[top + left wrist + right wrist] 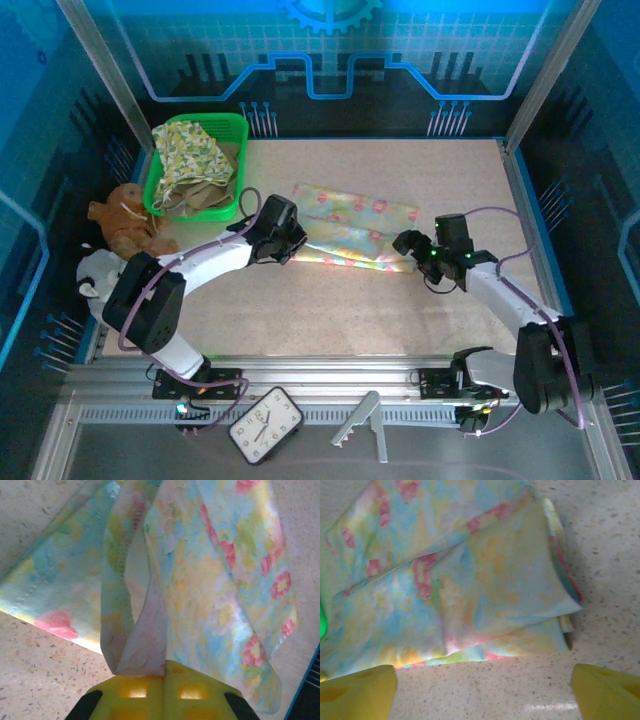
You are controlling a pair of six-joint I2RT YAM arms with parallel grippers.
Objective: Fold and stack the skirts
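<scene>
Table (pixel 400 310) basket (pixel 237 124): floral (pixel 190 150), perhaps khaki skirt (pixel 207 200). Left end effector (pixel 293 241) grips pastel (pixel 362 224); right (pixel 405 243) released.

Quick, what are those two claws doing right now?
Left gripper: closed, pinching the pastel patchwork skirt.
Right gripper: open, holding nothing.

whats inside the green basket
The green basket holds a yellow-green floral skirt on top, with an olive-khaki skirt showing beneath it at the near side. Whatever lies under those two is covered.

Above and behind me, one camera looks down over the table (pixel 400 310); my wrist cameras press close on the same pastel patchwork skirt (pixel 210 595).
</scene>
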